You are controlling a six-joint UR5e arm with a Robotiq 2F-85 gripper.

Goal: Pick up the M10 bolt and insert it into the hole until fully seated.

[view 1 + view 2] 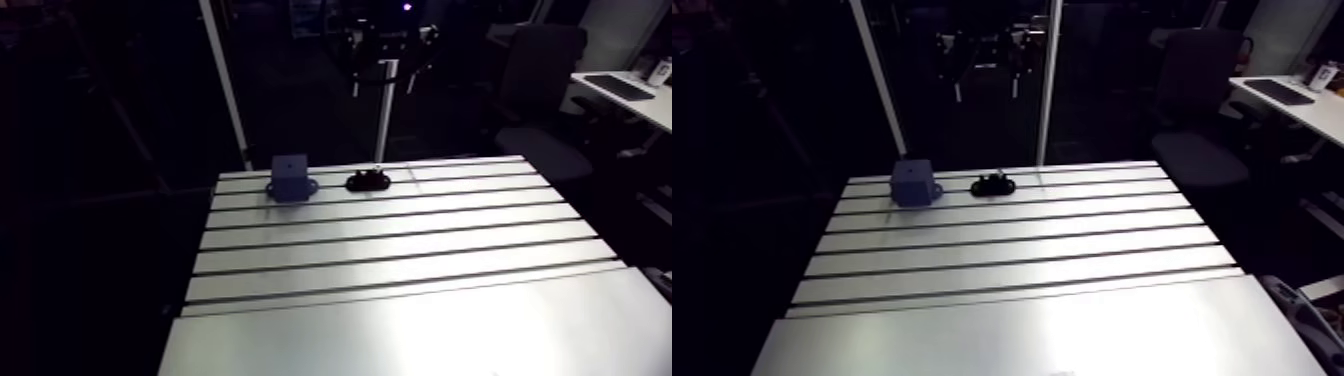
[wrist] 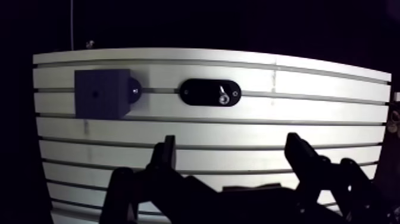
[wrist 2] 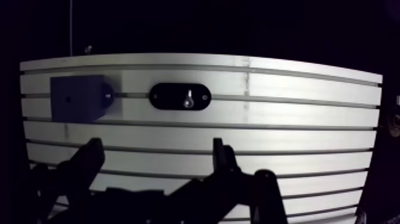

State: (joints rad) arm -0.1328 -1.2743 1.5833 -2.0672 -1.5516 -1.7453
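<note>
A silver bolt point(image 2: 223, 96) stands in a black oval holder point(image 2: 202, 92) on the slotted table point(image 2: 238, 134), near its far edge. Beside the holder sits a blue block point(image 2: 101, 93) with a small hole point(image 2: 95, 93) in its upper face. In the arm view the block point(image 1: 290, 177) is left of the holder point(image 1: 368, 181). My gripper point(image 2: 232, 152) is open, well above the table and short of both things. Its two dark fingers point(image 2: 166, 154) are wide apart with nothing between them. The holder lies ahead of the gap and the block ahead and off to one side.
Long slots run across the table, and a smooth metal plate point(image 1: 420, 335) covers its near part. Two white posts point(image 1: 228, 90) stand behind the far edge. An office chair point(image 1: 540, 90) stands off the table's far right corner.
</note>
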